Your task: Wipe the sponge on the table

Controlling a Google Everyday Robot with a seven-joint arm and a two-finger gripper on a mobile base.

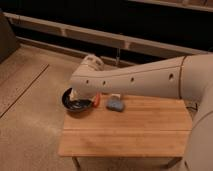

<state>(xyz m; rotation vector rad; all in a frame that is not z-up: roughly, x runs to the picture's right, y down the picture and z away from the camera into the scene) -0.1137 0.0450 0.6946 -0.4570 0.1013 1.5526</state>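
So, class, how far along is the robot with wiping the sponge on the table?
Done: nothing visible. In hand: the gripper hangs by the round black bowl, apart from the blue-grey soft sponge. Left: grasping that sponge, which lies untouched on the light wooden table, then wiping.

Table (135,130) bearing bowl (76,104), sponge (115,104), orange object (97,100)

One camera is looking steeply down over the arm (135,82) at the nearby desk (130,131), the pincer (75,95) hanging at its far-left corner.
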